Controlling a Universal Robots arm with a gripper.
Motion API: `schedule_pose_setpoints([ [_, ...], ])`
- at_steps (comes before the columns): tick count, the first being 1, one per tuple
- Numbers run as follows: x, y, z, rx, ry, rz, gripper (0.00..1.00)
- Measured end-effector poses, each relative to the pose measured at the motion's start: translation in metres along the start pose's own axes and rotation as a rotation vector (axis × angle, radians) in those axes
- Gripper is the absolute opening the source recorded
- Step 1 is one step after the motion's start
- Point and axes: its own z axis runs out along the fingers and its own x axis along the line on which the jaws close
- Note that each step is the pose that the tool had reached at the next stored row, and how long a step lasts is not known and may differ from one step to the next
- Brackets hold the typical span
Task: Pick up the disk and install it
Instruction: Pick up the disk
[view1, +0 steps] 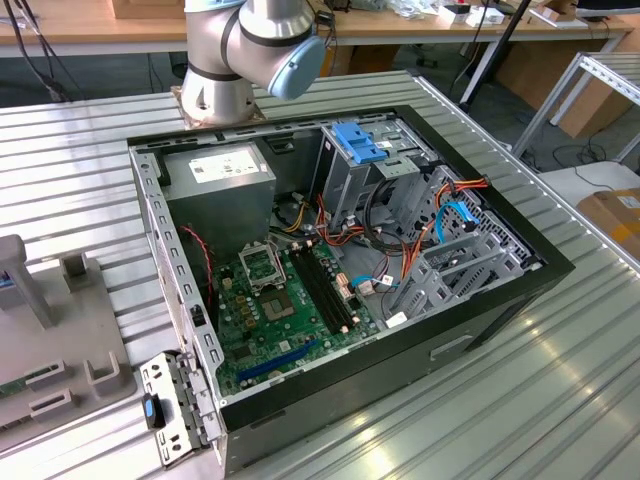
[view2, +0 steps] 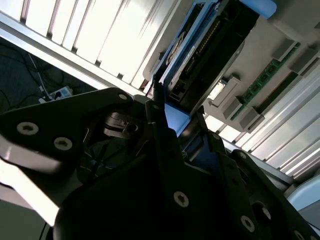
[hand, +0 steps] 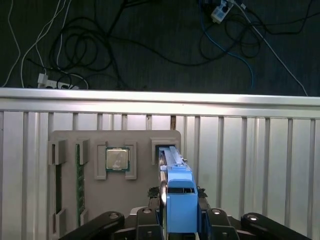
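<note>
The disk (hand: 179, 195) is a slim drive in a bright blue carrier rail, standing on edge in a slot of the grey fixture tray (hand: 135, 200). In the first wrist view my gripper (hand: 179, 222) is shut on its near end, with a black finger tight against each side. The second wrist view shows the disk (view2: 200, 50) from the side, its blue rail and dark connector edge running away from my gripper (view2: 177, 112). Its far end still sits at the slot.
The tray also carries a processor (hand: 117, 160) and a memory stick (hand: 78, 175). In the exterior view the open computer case (view1: 480, 300) lies to the right of the tray (view1: 60, 340), with a power-supply box (view1: 225, 180), a motherboard (view1: 290, 310) and a blue-topped drive cage (view1: 355, 145). Cables lie on the floor beyond the table edge.
</note>
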Motion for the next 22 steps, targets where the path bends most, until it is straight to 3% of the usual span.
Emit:
schedule_pose_setpoints([
  [4,-0.0002,0.0,-0.0036,-0.0005,0.0002,0.0,0.36],
  [7,-0.0005,0.0001,-0.0115,-0.0004,0.0002,0.0,0.36],
  [10,-0.0013,0.0004,-0.0324,-0.0004,0.0011,0.0,0.36],
  [13,-0.0019,0.0005,-0.0475,-0.0004,0.0012,0.0,0.36],
  [18,-0.0025,0.0007,-0.0625,-0.0003,0.0011,0.0,0.36],
  [22,-0.0025,0.0007,-0.0635,-0.0003,0.0011,0.0,0.36],
])
